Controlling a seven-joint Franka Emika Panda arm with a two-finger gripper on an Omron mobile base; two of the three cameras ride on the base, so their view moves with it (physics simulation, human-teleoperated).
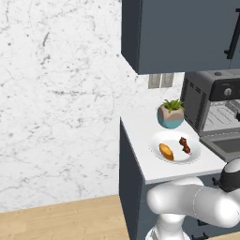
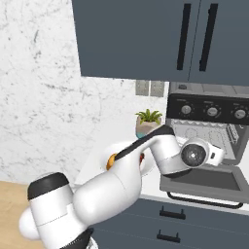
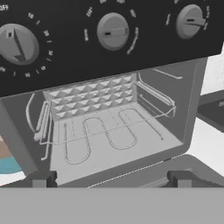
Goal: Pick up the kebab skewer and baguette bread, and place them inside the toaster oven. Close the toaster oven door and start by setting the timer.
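Note:
The toaster oven [image 1: 206, 101] stands at the counter's right with its door [image 2: 204, 181] folded down flat, and its wire rack [image 3: 105, 131] is bare. My gripper [image 3: 110, 180] hovers over the open door [image 3: 140, 168], facing the cavity; its jaws are open and hold nothing. The right base view has the gripper [image 2: 224, 153] just in front of the oven's [image 2: 209, 121] mouth. On a white plate [image 1: 174, 139] left of the oven lie the golden baguette bread [image 1: 166, 151] and the dark kebab skewer [image 1: 184, 145]. My arm hides most of the plate in the right base view.
Three round knobs [image 3: 113, 30] sit in a row above the cavity. A potted plant [image 1: 171, 114] in a teal pot stands behind the plate, close to the oven's vented side. Dark blue-grey wall cabinets [image 2: 160, 39] hang overhead. The counter ends just left of the plate.

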